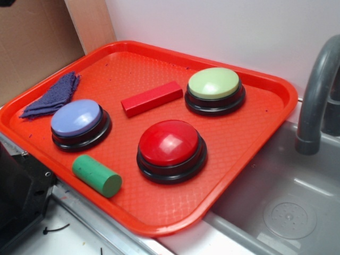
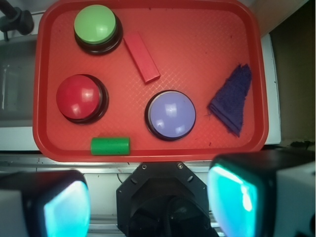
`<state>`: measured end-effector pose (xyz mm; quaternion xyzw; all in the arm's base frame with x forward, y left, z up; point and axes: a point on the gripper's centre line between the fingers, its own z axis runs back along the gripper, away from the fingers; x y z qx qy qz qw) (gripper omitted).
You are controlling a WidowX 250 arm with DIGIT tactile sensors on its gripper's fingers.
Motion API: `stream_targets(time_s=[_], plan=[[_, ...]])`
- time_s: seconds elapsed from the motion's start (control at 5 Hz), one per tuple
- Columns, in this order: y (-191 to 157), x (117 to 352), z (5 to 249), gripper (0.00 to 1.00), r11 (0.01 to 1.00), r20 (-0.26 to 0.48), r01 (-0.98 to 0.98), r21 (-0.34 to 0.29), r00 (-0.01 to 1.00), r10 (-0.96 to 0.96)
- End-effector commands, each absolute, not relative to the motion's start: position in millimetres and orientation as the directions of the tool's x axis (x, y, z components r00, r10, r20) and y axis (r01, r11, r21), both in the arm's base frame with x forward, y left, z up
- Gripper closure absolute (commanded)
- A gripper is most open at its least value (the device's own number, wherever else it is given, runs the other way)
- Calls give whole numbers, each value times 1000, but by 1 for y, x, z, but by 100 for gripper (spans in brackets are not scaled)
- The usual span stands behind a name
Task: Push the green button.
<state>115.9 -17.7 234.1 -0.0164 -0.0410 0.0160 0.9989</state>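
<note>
The green button [image 1: 214, 83] is a pale lime dome on a black round base, standing at the far right of the red tray [image 1: 249, 170]. From above, in the wrist view, the green button [image 2: 96, 24] sits in the tray's upper left corner. My gripper [image 2: 148, 205] hangs high over the robot base, short of the tray's near edge and far from the button. Its two teal-padded fingers [image 2: 232, 197] stand wide apart with nothing between them. The gripper does not show in the exterior view.
On the tray also sit a red button [image 1: 170, 143], a lavender button [image 1: 77, 118], a red rectangular block [image 1: 151, 98], a dark green cylinder [image 1: 97, 175] and a purple cloth [image 1: 53, 95]. A sink [image 1: 287, 207] with a grey faucet [image 1: 313, 101] lies to the right.
</note>
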Motion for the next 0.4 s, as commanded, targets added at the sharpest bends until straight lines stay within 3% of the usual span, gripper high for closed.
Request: stream_targets(time_s=[0.0, 0.2], plan=[[-18, 116, 234, 0, 999, 81, -31, -34, 996, 33], [-34, 159, 203, 0, 998, 191, -37, -51, 980, 46]])
